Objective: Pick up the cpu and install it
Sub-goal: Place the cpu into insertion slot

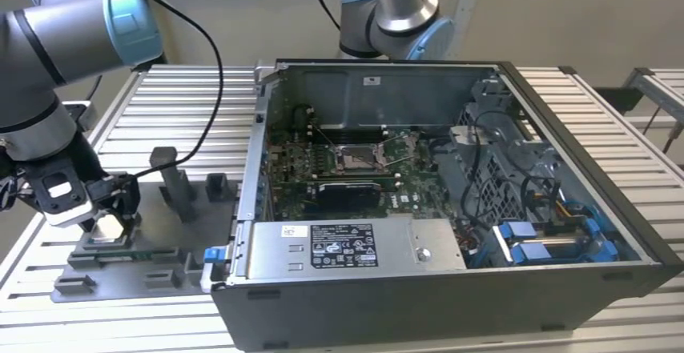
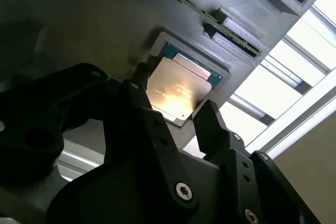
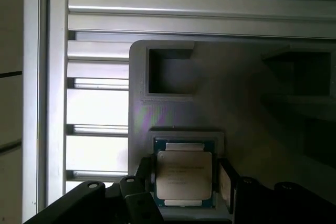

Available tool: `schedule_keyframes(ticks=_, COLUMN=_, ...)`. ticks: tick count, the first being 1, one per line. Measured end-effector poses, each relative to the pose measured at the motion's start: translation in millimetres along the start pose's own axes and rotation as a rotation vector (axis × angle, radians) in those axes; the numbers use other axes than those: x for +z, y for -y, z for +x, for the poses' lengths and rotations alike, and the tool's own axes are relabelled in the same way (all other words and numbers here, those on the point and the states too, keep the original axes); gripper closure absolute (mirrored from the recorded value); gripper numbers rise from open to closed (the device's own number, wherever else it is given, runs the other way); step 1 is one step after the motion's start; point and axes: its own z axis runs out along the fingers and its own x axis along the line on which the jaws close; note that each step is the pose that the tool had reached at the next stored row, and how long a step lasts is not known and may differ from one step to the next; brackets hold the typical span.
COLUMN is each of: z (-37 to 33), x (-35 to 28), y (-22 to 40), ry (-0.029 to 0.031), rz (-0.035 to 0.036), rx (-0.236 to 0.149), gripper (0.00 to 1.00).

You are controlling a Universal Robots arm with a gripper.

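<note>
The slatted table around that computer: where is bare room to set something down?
The slatted table is bare beyond the grey tray and at the exterior view's right of the computer case. The tray is crowded, with the claw at the cpu.

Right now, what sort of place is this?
Probably a robotics lab or test bench for computer assembly: an open computer case on a slatted metal table, beside a grey fixture holding the cpu.
</note>
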Motion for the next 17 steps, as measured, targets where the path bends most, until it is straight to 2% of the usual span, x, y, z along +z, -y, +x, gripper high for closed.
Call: schedule_keyframes(ticks=17, z=0.0, x=0.0, y=0.6, ry=0.0002, rz=0.0001, rx=0.004, gripper=0.00)
